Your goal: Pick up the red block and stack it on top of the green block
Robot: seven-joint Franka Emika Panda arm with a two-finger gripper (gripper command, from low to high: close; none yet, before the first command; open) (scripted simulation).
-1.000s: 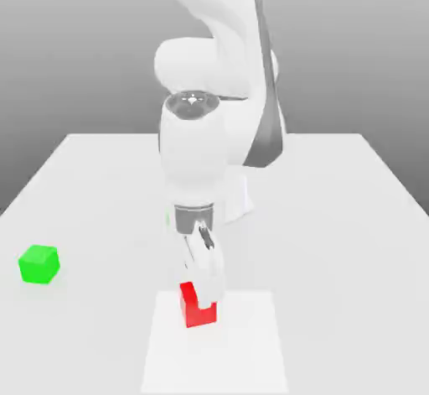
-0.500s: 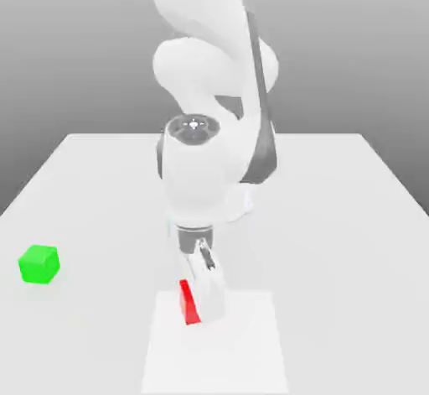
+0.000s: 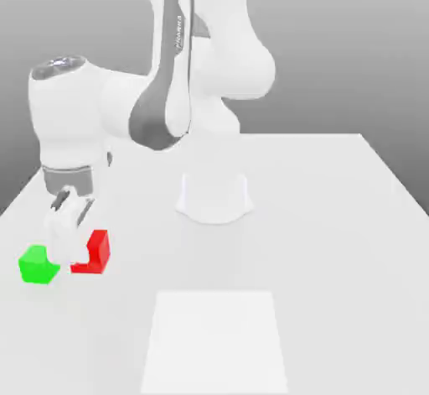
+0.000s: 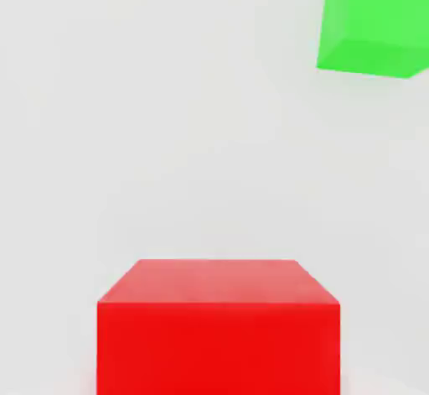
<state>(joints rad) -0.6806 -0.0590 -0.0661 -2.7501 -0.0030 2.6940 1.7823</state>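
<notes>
My gripper (image 3: 77, 249) hangs low over the table's side at the exterior view's left, shut on the red block (image 3: 95, 252). A white finger covers part of the block's face. The green block (image 3: 38, 264) rests on the table just to the exterior view's left of the red block, a small gap apart. In the hand view the red block (image 4: 218, 326) sits large and close to the camera. The green block (image 4: 374, 23) looks smaller there, farther off and to one side, not under the red one.
A white square patch (image 3: 214, 343) lies flat on the table near its front edge. The arm's round base (image 3: 214, 196) stands mid-table, and the elbow and forearm (image 3: 159, 91) reach over the side at the exterior view's left.
The gripper closed on the red block at the white patch, then the arm swung towards the exterior view's left, carrying the block beside the green one.
</notes>
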